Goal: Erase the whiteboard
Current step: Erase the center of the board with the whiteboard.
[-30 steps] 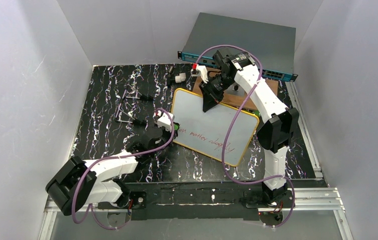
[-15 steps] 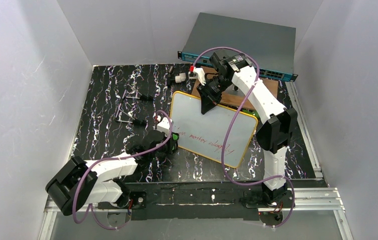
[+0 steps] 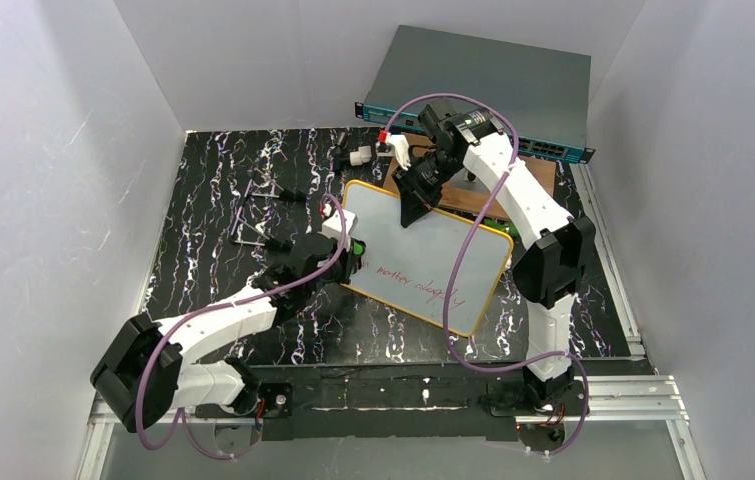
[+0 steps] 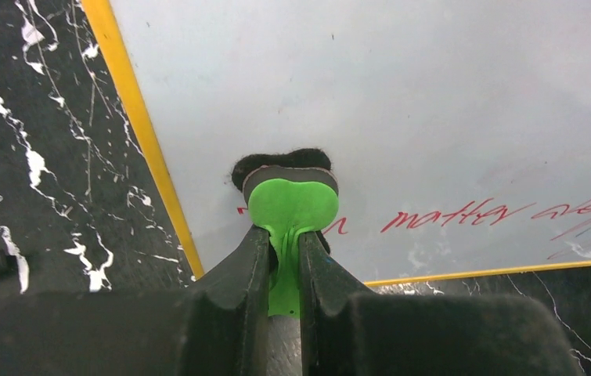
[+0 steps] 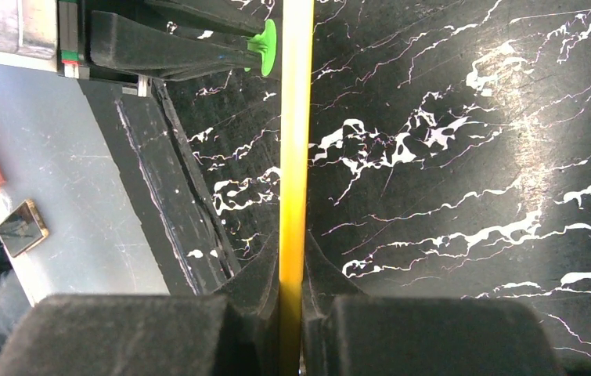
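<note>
Sliding up from the desk's near edge, the left gripper (image 4: 284,239) has put its eraser (image 4: 290,196) on the whiteboard (image 3: 433,250), right where the red words (image 4: 464,213) start. It squeezes the eraser tight. The right gripper (image 5: 292,252) pinches the board's rim near the far edge. Wiping has begun.

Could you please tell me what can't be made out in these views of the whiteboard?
Left wrist: the eraser in the left gripper hides the start of the red writing; the frame edge cuts its end.
Top external: the left gripper hides the start of the writing.
Right wrist: the whiteboard shows edge-on in the right gripper, so its face is hidden.
</note>
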Robot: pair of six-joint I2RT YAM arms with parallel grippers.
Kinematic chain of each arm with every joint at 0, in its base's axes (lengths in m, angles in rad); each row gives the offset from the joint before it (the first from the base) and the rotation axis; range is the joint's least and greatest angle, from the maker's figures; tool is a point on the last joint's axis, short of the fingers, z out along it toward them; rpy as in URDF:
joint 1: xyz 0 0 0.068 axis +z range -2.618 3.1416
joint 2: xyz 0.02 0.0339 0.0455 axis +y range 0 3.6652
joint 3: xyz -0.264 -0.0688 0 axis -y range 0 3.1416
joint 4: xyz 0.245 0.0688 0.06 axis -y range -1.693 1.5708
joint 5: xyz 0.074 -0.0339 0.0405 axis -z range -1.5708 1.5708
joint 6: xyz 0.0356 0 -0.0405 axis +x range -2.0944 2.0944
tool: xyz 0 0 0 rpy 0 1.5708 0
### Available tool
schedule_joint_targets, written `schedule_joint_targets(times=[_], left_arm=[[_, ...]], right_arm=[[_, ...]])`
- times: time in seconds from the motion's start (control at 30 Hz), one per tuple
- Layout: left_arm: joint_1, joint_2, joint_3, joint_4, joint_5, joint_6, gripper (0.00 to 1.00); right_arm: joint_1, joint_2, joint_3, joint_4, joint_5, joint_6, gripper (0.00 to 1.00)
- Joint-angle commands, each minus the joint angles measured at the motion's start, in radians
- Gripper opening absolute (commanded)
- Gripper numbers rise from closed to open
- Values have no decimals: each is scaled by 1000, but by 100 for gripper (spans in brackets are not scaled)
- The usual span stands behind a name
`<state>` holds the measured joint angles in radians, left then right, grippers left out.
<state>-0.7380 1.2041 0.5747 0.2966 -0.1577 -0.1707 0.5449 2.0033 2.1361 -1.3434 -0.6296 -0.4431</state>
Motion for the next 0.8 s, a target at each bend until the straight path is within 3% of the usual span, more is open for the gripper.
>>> schedule_joint_targets(times=[0.0,0.43,0.77], left_arm=[[32,-6,61,2,-29,49,0],[39,-20,-135,-27,59,-85,0],[39,-4,-122,-82,88,-120,0]], right_arm=[[40,-50,-20,-14,-82,-22,1],[40,-58,-29,-13,-83,-24,1],[44,-66,-39,-10,-82,-25,1]])
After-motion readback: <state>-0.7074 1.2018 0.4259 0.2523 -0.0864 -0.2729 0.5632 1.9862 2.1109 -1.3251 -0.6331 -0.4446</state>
